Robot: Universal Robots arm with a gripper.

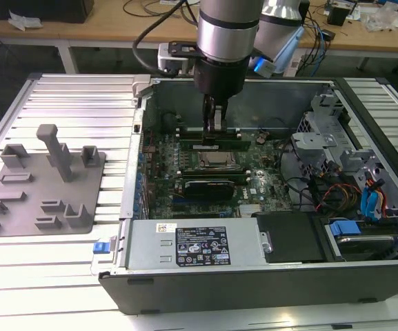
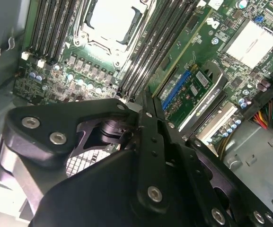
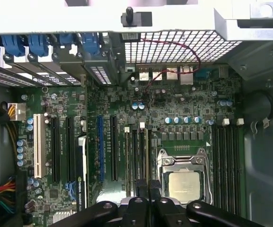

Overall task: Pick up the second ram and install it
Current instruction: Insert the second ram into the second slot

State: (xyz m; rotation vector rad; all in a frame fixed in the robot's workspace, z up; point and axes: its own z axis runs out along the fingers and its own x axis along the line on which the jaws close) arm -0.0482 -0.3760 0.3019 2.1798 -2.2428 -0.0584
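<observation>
Ribbed metal desk [image 1: 67,103] up front, with a grey plastic tray [image 1: 43,186] at 9 o'clock of the open PC case [image 1: 254,283]. Going back through the case in the exterior view: black card [image 1: 209,187], then CPU socket [image 1: 216,161], then the green ram stick [image 1: 236,145] hanging from the pincer above the board at 12 o'clock of the socket. The pincer [image 1: 214,129] is right at the stick's top edge, fingers pinched nearly together. It's actually clamping it. Wooden desk [image 1: 81,27] way at the back.
</observation>
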